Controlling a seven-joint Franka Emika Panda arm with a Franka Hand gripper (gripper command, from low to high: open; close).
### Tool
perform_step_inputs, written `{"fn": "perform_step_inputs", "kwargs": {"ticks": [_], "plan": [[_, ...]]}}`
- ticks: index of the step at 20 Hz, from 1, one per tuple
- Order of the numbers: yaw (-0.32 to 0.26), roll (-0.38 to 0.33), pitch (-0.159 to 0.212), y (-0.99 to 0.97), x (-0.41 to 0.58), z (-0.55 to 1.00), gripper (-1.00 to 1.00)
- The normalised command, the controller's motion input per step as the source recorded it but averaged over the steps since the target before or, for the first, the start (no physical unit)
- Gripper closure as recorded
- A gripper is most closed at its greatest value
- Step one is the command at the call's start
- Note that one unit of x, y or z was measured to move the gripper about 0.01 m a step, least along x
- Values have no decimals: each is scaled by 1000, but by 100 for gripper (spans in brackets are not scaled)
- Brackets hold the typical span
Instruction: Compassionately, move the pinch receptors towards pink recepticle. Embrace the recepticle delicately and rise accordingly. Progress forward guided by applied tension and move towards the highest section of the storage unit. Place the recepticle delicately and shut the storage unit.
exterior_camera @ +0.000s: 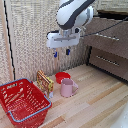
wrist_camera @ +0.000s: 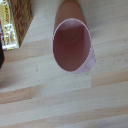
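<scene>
Robot gripper (exterior_camera: 61, 52) hovers with fingers apart, high above the pink mug (exterior_camera: 67, 87).
The mug stands upright, just beside the red bowl (exterior_camera: 62, 76); likely light, rigid, slick: grasp its rim wall.

Pale pink mug (exterior_camera: 67, 88), smooth, matt-looking, ceramic or plastic, cannot tell which; inside wall (wrist_camera: 70, 47) same dull pink. Light wood-plank table (exterior_camera: 95, 105), visible grain, low satin sheen. Large dark brown wooden dresser (exterior_camera: 111, 50), smooth finish, thin silver metal bar handles (exterior_camera: 106, 60). Red slotted basket (exterior_camera: 22, 102), looks plastic, slightly glossy, blue rim trim. Flat red bowl (exterior_camera: 62, 76), smooth, plain. Printed yellow-red cardboard box (exterior_camera: 45, 81), paper surface. White-and-grey robot arm (exterior_camera: 75, 12), glossy hard shell; pincer (exterior_camera: 61, 52) dark fingers, blue tips. Back wall pale, woven-looking texture.
</scene>
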Motion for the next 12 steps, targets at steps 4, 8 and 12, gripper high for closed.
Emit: {"fn": "perform_step_inputs", "kwargs": {"ticks": [4,8,12], "plan": [[-35,0,0,-176,-246,-185,-100],[-61,0,0,-214,-351,-246,-100],[-31,0,0,-235,-328,-229,-100]]}}
